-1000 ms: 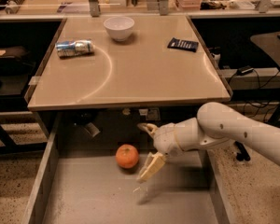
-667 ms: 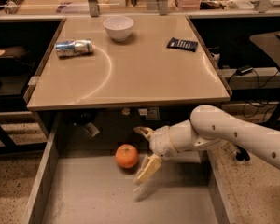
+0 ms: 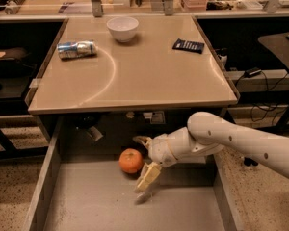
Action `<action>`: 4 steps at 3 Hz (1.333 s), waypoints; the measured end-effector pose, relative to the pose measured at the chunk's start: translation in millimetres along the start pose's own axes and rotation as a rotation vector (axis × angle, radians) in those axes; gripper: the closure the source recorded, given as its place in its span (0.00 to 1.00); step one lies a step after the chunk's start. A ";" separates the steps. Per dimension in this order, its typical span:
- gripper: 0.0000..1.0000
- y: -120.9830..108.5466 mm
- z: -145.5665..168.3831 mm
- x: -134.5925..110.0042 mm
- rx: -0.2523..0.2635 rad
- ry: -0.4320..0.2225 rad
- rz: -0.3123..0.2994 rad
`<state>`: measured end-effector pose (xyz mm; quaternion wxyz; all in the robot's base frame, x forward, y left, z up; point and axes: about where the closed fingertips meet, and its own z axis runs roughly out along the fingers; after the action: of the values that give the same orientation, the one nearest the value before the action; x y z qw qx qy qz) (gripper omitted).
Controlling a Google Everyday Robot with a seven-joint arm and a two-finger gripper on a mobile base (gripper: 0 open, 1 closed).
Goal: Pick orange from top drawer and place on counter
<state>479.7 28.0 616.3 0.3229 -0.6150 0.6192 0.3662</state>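
Note:
The orange (image 3: 131,160) lies on the grey bottom of the pulled-out top drawer (image 3: 91,206), near its back under the counter's front edge. My gripper (image 3: 143,163) is inside the drawer just right of the orange, open, with one finger (image 3: 141,140) behind the fruit and the other finger (image 3: 148,178) in front of it. The orange sits at the mouth of the fingers, not gripped. The beige counter (image 3: 149,76) is above the drawer.
On the counter are a white bowl (image 3: 123,29) at the back, a crushed can (image 3: 77,49) at the left and a dark packet (image 3: 188,45) at the right. A cluttered bench with metal uprights runs behind. The white arm (image 3: 241,143) reaches in from the right.
The gripper has moved left, closer to the orange. The orange has not moved.

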 end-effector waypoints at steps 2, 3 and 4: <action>0.19 -3.3 5.5 -1.2 -0.016 -0.013 0.020; 0.43 -3.3 5.5 -1.2 -0.016 -0.013 0.020; 0.64 -3.3 5.5 -1.2 -0.016 -0.013 0.020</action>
<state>482.7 33.4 614.2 0.3184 -0.6089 0.6201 0.3785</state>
